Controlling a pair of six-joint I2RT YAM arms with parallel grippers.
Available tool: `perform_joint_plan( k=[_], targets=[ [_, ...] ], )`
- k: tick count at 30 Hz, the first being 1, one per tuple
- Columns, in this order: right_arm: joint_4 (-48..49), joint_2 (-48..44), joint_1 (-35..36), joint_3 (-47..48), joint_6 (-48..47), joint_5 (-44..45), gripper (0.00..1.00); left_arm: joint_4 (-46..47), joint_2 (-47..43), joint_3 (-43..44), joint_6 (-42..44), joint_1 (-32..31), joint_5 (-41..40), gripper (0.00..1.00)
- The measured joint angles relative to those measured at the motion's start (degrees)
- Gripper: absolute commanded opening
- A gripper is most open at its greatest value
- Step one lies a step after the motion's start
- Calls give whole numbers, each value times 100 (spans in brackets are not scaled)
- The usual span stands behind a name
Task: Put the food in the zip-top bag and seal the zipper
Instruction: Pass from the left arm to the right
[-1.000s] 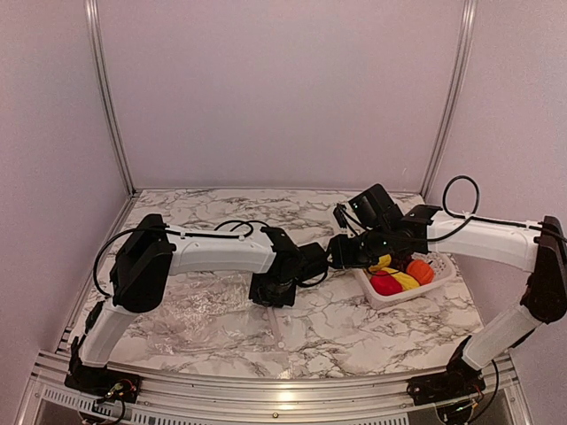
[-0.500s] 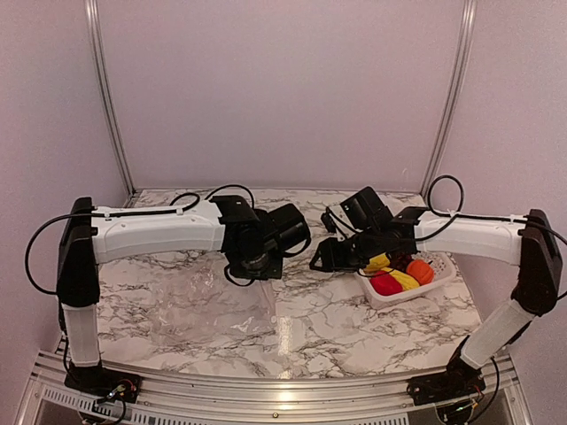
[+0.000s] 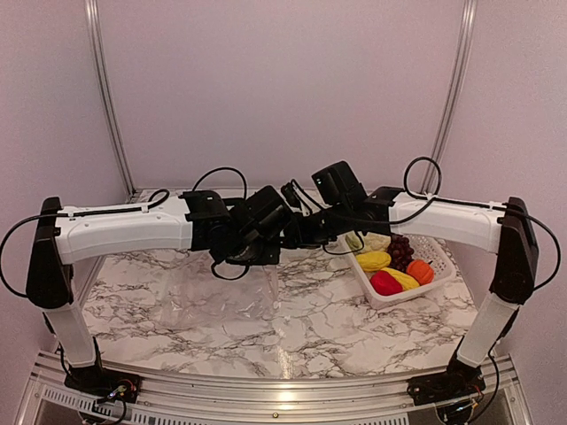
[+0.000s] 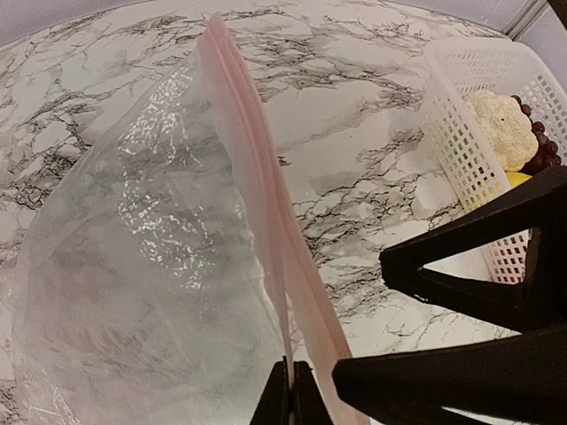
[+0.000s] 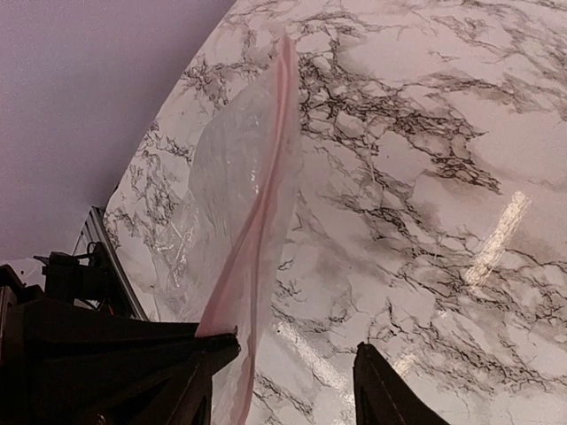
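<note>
The clear zip-top bag hangs from my left gripper, which is shut on one layer of its pink zipper strip. From above, the left gripper is raised over mid-table, and the bag trails down to the marble. My right gripper is open right beside it, with the zipper edge against its left fingertip. The food lies in the white basket: cauliflower, grapes, a yellow piece, a red piece and an orange fruit.
The white lattice basket stands on the right of the marble table, just right of the two wrists. Aluminium frame posts rise at the back corners, and a metal rail runs along the near edge.
The left gripper closed on the bag's zipper edge and lifted it off the table. The right gripper swung left from over the basket to meet it, opening slightly.
</note>
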Motion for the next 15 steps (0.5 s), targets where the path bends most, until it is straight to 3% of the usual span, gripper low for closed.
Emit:
perform_joint_plan(
  k=[8, 15],
  targets=[
    [107, -46, 0, -11, -190, -282, 49, 337, -125, -229, 90, 0, -52, 0],
    [-50, 105, 0, -11, -223, -249, 27, 566, -282, -262, 133, 0, -61, 0]
  ],
)
